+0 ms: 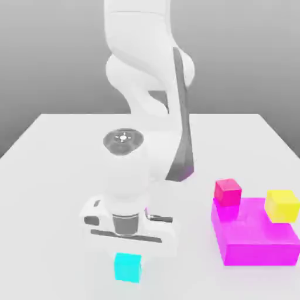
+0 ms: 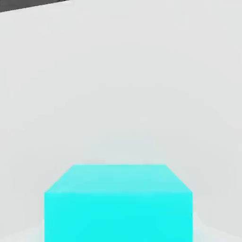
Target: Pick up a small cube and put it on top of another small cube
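You've got the white table [image 1: 53,152] as the biggest thing here, with the white Panda arm [image 1: 146,70] coming down over its near side, hand pointing straight down.

Next in size is the large magenta block [image 1: 255,237], sitting on the table toward the exterior view's right, well apart from the arm. It carries 2 smaller cubes: the pink-red cube [image 1: 228,191] on its far corner toward the exterior view's left, and the yellow cube [image 1: 282,205] on its far corner toward the exterior view's right.

Then the gripper [image 1: 128,258], low over the near edge of the table. Its jaws are clamped in as far as the cyan cube's width lets them, and the cyan cube [image 1: 128,267] pokes out right under the hand body, so you're looking at a clench on that cube. You can't actually see the finger pads in either view, though.

In the hand view the cyan cube [image 2: 118,203] sits close up against the plain white surface, top face and 1 side face showing, squared up to the camera.
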Action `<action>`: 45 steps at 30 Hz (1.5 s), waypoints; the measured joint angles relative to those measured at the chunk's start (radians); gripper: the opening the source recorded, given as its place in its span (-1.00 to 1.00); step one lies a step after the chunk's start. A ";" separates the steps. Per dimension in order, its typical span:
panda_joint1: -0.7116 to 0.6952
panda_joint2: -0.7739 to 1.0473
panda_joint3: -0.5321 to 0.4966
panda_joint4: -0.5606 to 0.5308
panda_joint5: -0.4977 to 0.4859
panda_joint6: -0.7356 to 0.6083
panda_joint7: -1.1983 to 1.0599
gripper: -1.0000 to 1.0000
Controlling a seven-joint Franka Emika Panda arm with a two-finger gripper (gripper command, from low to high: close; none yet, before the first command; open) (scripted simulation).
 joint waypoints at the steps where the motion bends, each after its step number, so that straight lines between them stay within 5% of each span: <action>1: 0.001 -0.035 -0.002 -0.006 -0.003 -0.028 0.002 -1.00; 11: -0.048 -0.287 -0.056 -0.114 -0.201 -0.155 -0.160 -1.00; 18: -0.052 -0.423 -0.097 -0.206 -0.242 -0.190 -0.404 -1.00; 29: 0.042 -0.550 -0.219 -0.354 -0.175 -0.193 -0.846 -1.00; 45: 0.148 -0.265 -0.273 -0.348 0.012 0.081 -0.991 -1.00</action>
